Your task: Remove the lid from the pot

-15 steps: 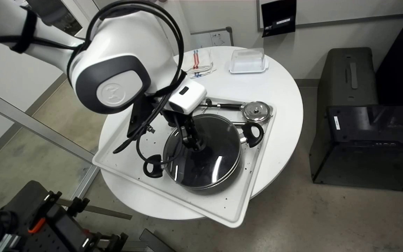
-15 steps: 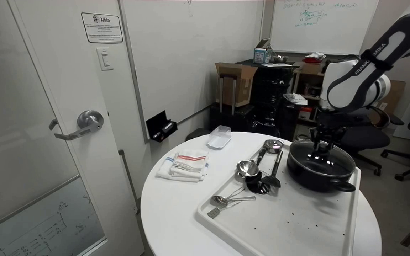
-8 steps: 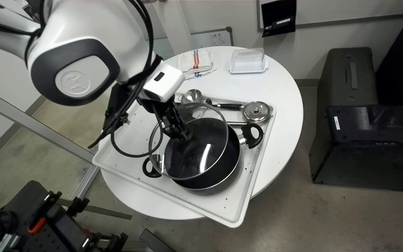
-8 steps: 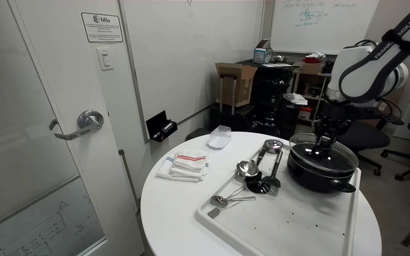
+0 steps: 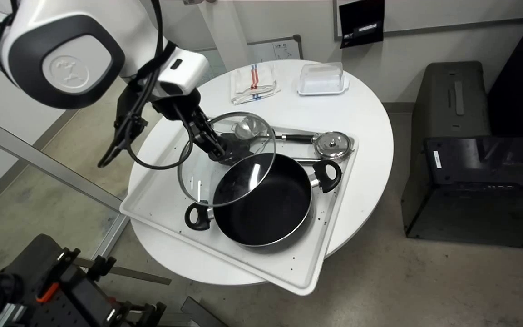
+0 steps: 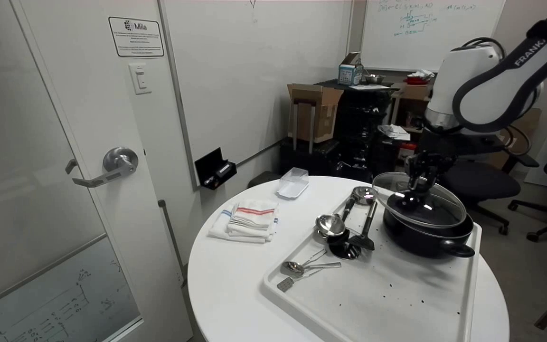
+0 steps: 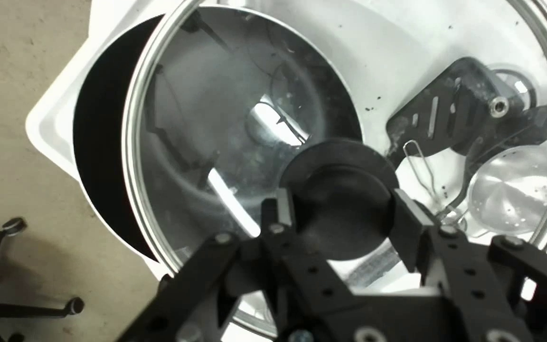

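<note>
The glass lid (image 5: 239,184) hangs in the air with its metal rim tilted. It is partly over the black pot (image 5: 277,209) and shifted off to one side, so much of the pot's dark inside is uncovered. In an exterior view the lid (image 6: 432,211) overlaps the pot (image 6: 418,240); whether its low edge touches the pot's rim is unclear. My gripper (image 5: 218,154) is above the lid's centre. In the wrist view the fingers (image 7: 342,209) are shut on both sides of the black knob (image 7: 340,164). The pot (image 7: 105,142) stands on the tray with its loop handles out to the sides.
A white tray (image 6: 349,304) on a round white table (image 6: 235,275) bears the pot. Ladles, a black spatula (image 6: 363,241) and small metal utensils (image 6: 297,268) lie on it beside the pot. Folded towels (image 6: 247,221) and a clear container (image 6: 293,184) stand at the table's back.
The lid has risen from the pot with my gripper and moved sideways off it, toward the arm's side and the utensils. The pot has stayed in place.
</note>
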Robot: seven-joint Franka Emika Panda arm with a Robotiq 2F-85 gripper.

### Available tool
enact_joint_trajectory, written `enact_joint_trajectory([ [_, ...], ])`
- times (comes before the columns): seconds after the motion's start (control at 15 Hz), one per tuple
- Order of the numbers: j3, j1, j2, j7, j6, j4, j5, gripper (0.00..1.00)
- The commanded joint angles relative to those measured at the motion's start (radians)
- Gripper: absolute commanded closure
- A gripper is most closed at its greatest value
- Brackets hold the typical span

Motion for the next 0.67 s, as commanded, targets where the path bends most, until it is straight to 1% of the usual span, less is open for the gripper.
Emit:
enact_joint_trajectory([
  [0.0,0.009,0.068,-0.015,0.022,-0.025,0.016,-0.069,0.75],
  [0.33,0.024,0.175,0.017,0.057,-0.048,0.047,-0.155,0.75],
  [0.6,0.041,0.236,0.067,0.079,-0.080,0.086,-0.208,0.75],
])
